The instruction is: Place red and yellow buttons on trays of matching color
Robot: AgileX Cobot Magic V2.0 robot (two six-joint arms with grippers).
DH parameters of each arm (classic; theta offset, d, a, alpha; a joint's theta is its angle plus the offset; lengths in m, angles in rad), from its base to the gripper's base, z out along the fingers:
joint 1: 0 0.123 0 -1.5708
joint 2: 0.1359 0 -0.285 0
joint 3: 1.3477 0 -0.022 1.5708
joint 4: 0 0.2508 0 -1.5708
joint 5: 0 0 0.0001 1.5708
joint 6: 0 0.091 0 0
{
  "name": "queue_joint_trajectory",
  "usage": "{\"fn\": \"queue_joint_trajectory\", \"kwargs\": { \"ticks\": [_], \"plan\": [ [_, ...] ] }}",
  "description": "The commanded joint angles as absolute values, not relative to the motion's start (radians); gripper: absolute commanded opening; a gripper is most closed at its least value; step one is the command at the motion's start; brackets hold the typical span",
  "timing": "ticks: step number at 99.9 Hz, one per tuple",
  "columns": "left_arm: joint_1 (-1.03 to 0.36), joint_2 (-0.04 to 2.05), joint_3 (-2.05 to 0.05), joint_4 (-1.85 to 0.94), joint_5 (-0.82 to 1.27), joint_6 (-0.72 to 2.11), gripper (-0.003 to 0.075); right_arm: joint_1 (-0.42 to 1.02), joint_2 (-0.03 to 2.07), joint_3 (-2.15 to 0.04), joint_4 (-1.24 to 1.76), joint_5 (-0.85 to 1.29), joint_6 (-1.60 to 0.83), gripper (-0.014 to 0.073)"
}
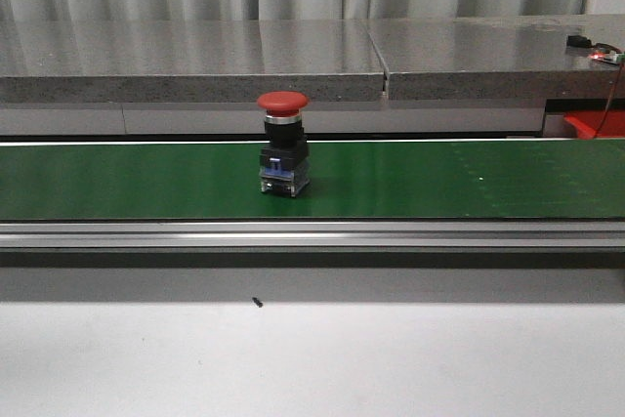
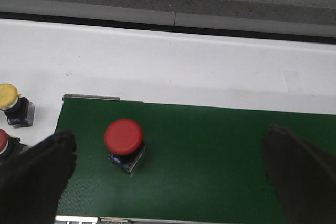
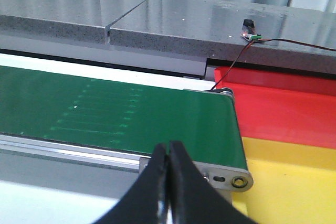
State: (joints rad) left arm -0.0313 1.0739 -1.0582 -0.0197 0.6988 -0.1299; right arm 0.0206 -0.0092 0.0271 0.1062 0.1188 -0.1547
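A red mushroom-head push button (image 1: 282, 144) stands upright on the green conveyor belt (image 1: 469, 183), left of the belt's middle in the front view and about midway between its near and far edges. Its red cap sits on a black body with a clear, blue-marked contact block at the base. The belt around it is bare, and nothing touches the button.

The left gripper (image 2: 168, 169) hangs above this end of the belt with its black fingers (image 2: 37, 177) spread wide apart, holding nothing. In the left wrist view another red button on the belt is between the two fingers, closer to one of them and well apart from the other.

Just past the belt's end edge, on the white surface (image 2: 184, 66), stand two more buttons: a yellow-capped button (image 2: 14, 106) and, near it, a third red-capped button (image 2: 6, 142) partly hidden by a finger.

The right gripper (image 3: 168, 169) has its fingers pressed together with nothing between them, above the aluminium rail at the belt's other end. Beside that end lie a red tray (image 3: 283, 111) and a yellow tray (image 3: 291, 182), edge to edge. A small sensor board with a red wire (image 3: 251, 34) sits on the grey stone ledge (image 3: 173, 17) behind them.
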Motion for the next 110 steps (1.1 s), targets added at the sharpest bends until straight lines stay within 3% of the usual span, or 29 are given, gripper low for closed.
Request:
{"fn": "queue_joint_trajectory", "kwargs": {
  "ticks": [1, 40, 63, 77, 88, 89, 95, 98, 110],
  "plan": [
    [-0.047, 0.959, -1.015, -0.016, 0.623, -0.130, 0.0690, 0.023, -0.024, 0.011, 0.101, 0.037, -0.154, -0.0068],
    [-0.047, 0.459, -0.727, -0.044, 0.647, -0.130, 0.0690, 0.023, -0.024, 0.011, 0.101, 0.035, -0.154, -0.0068],
    [-0.047, 0.312, -0.693, -0.040, 0.776, -0.130, 0.0663, 0.023, -0.024, 0.011, 0.101, 0.024, -0.154, -0.0068],
    [-0.047, 0.302, -0.693, -0.033, 0.823, -0.130, 0.0484, 0.023, -0.024, 0.011, 0.101, -0.053, -0.154, -0.0068],
    [-0.047, 0.302, -0.691, -0.033, 0.818, -0.130, 0.0206, 0.023, -0.024, 0.011, 0.101, -0.109, -0.154, -0.0068],
    [-0.047, 0.302, -0.691, -0.033, 0.817, -0.130, 0.0206, 0.023, -0.024, 0.009, 0.102, -0.109, -0.154, -0.0068],
    [-0.047, 0.302, -0.691, -0.033, 0.804, -0.130, 0.0031, 0.023, -0.023, -0.001, 0.126, -0.100, -0.154, -0.0068],
    [-0.047, 0.302, -0.691, -0.033, 0.797, -0.130, -0.0016, 0.023, -0.023, -0.011, 0.144, -0.085, -0.154, -0.0068],
    [-0.047, 0.302, -0.691, -0.033, 0.790, -0.130, -0.0020, 0.023, -0.022, -0.075, 0.193, -0.005, -0.154, -0.0068]
  ]
}}
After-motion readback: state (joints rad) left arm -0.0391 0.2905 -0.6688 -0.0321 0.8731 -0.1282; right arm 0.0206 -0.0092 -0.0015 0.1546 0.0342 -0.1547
